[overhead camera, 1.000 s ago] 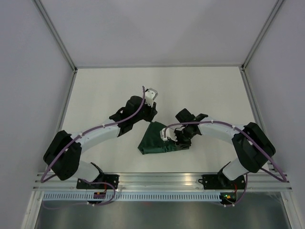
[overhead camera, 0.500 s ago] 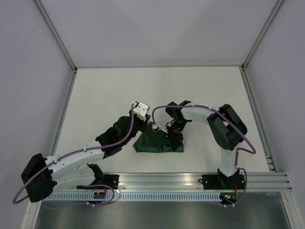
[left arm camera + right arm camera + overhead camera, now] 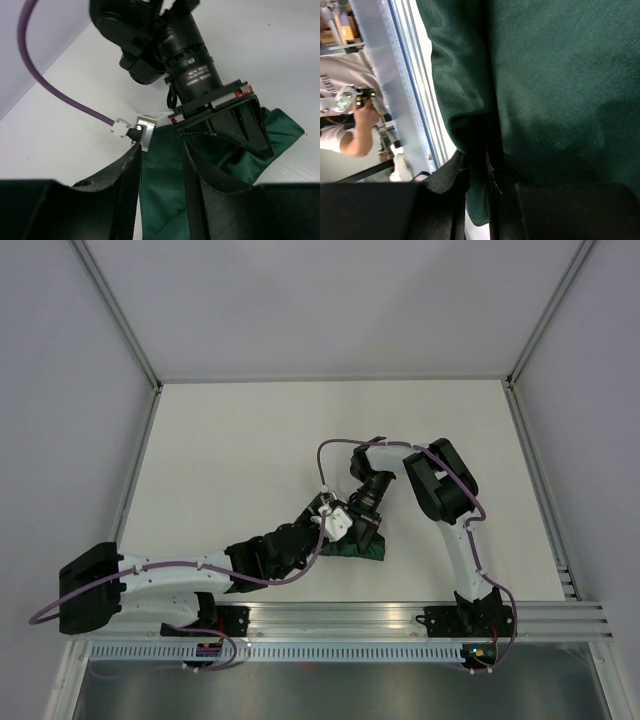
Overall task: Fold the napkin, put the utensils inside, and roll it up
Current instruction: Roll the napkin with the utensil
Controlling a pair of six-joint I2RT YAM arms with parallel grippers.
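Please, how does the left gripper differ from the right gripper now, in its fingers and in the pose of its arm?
The right gripper is shut on a fold of the napkin; the left gripper has its fingers apart, with only cloth showing behind the gap. Both arms are bent sharply at the elbow. Both grippers are at the napkin.

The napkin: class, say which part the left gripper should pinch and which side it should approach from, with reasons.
Probably the bunched cloth of the napkin lying beyond the open fingers of the left gripper, approached from above. Crumpled fabric offers a ridge to pinch, and the right gripper clamps another fold.
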